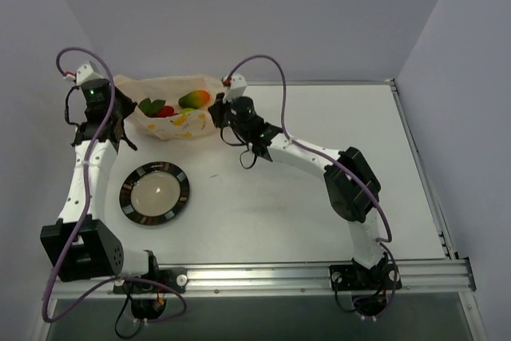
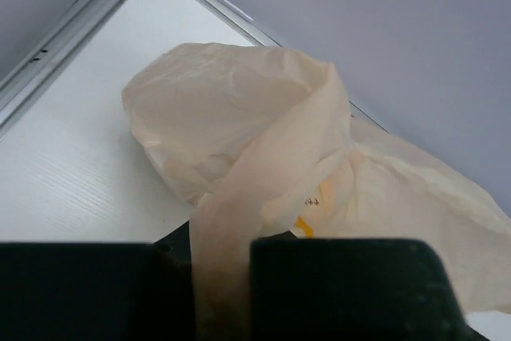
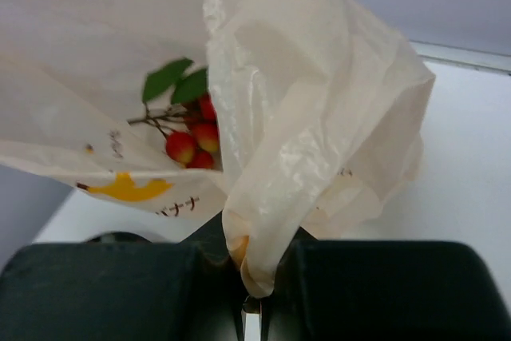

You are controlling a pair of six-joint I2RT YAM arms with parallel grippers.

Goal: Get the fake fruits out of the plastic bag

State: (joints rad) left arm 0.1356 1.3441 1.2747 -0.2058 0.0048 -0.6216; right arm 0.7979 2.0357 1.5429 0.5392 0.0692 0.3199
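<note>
The plastic bag (image 1: pixel 169 124) lies at the back left of the table, held open between my two grippers. Inside it show an orange-to-green mango-like fruit (image 1: pixel 194 100), small red pieces (image 1: pixel 165 111) with green leaves, and a bit of yellow-green fruit beside them. My left gripper (image 1: pixel 118 121) is shut on a strip of the bag's left side (image 2: pixel 227 221); it shows in the left wrist view (image 2: pixel 222 293). My right gripper (image 1: pixel 217 113) is shut on a fold of the bag's right edge (image 3: pixel 263 221); it shows in the right wrist view (image 3: pixel 254 297). The red pieces (image 3: pixel 196 141) show inside the opening there.
A round black-rimmed plate (image 1: pixel 182 189) lies on the table in front of the bag, between the arms. The back wall stands just behind the bag, and the table's metal rail (image 2: pixel 64 33) runs along its left side.
</note>
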